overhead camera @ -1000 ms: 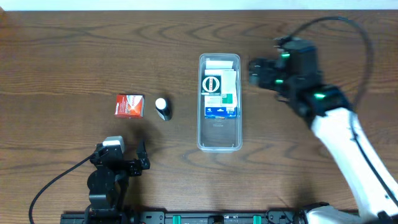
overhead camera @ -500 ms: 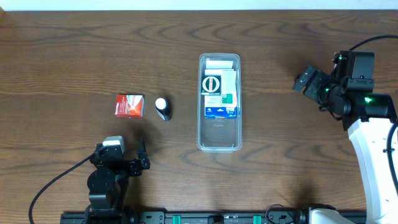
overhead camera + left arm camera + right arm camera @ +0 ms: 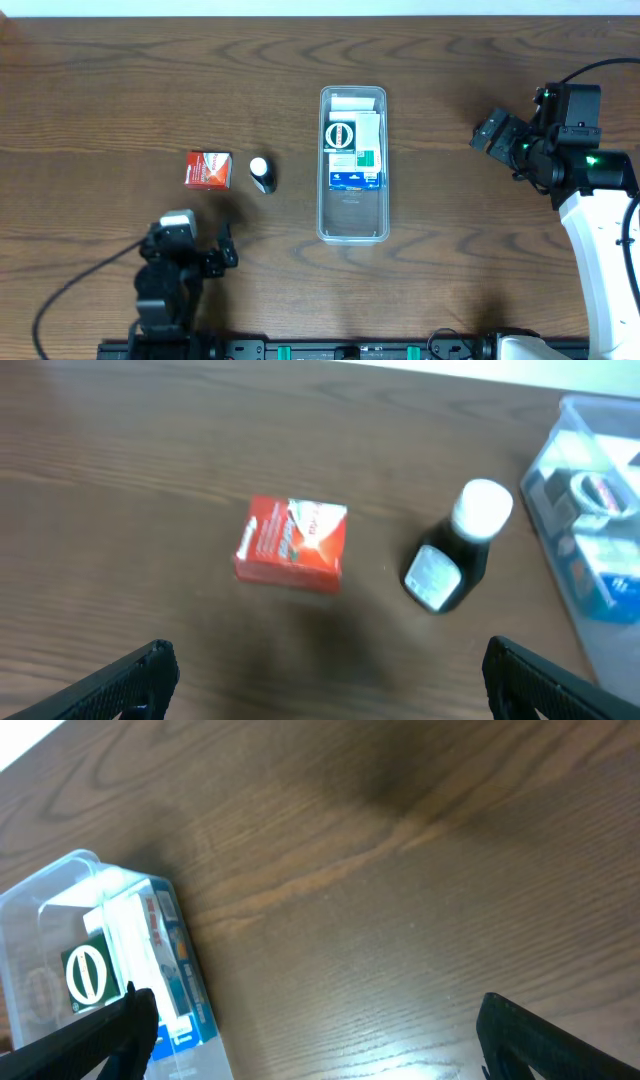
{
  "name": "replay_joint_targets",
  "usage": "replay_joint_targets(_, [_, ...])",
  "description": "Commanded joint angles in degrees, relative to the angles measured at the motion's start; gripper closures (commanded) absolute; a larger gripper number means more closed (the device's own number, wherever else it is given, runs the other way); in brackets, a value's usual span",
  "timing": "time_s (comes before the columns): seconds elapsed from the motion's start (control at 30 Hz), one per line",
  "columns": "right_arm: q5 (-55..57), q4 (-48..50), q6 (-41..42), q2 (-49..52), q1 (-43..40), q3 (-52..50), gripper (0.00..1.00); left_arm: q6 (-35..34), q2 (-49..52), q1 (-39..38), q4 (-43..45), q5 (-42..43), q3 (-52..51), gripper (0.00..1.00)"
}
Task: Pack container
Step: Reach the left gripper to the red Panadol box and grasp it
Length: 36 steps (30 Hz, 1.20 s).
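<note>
A: Where's the container (image 3: pixel 352 165)?

B: Mid tabletop (image 3: pixel 120 80), a bit right of ctr, long side running near-to-far. It's clear plastic w/ rounded corners.

A: What's in it?

B: Packed at the far end and middle. There's a blue-and-white carton (image 3: pixel 356 178), a box w/ a round emblem (image 3: pixel 342 136) lying on top, and something white (image 3: pixel 350 102) at the far end. The near end shows bare bottom. Can't get an exact count of the boxes since they overlap.

A: Count outside it?

B: 1 red box (image 3: pixel 208 170) and 1 dark bottle (image 3: pixel 262 175) w/ a white cap. Both are left of the container, just beside each other but apart, w/ the box further left. The bottle is standing. Plus 2 arms.

A: The tools?

B: The left tool (image 3: pixel 226 258) is at the near left, spread wide, w/ nothing in it. The right tool (image 3: pixel 492 132) is right of the container and well apart from it, also spread wide and holding nothing.

A: Any diffs btwn views?

B: The left wrist view shows the red box and the bottle's label up close, but only an edge of the container. The right wrist view shows just a container corner w/ the emblem. Only the overhead view has everything.
</note>
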Motion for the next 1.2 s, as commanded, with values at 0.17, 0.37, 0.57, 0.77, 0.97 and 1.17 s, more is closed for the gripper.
replay_joint_targets(0.17, [0.02,-0.04,-0.66,-0.37,-0.37,0.52,0.01,-0.55,34.67,3.23,-9.09,-2.86,26.32,0.02])
replay_joint_targets(0.37, [0.02,-0.02,-0.66,-0.37,-0.37,0.52,0.01,-0.48,56.74,6.03,-13.09,-1.22,40.04,0.02])
replay_joint_targets(0.57, [0.02,-0.04,-0.66,-0.37,-0.39,0.52,0.01,1.36,68.87,6.01,-10.34,-1.2,42.07,0.02])
replay_joint_targets(0.77, [0.02,-0.04,-0.66,-0.37,-0.39,0.52,0.01,11.08,76.74,6.01,-8.63,4.09,42.07,0.02])
replay_joint_targets(0.97, [0.02,-0.04,-0.66,-0.37,-0.37,0.52,0.01,12.37,80.91,6.03,-4.44,4.07,42.07,0.02])
replay_joint_targets(1.17, [0.02,-0.02,-0.66,-0.37,-0.39,0.52,0.01,12.57,84.32,6.01,-2.14,4.07,42.07,0.02])
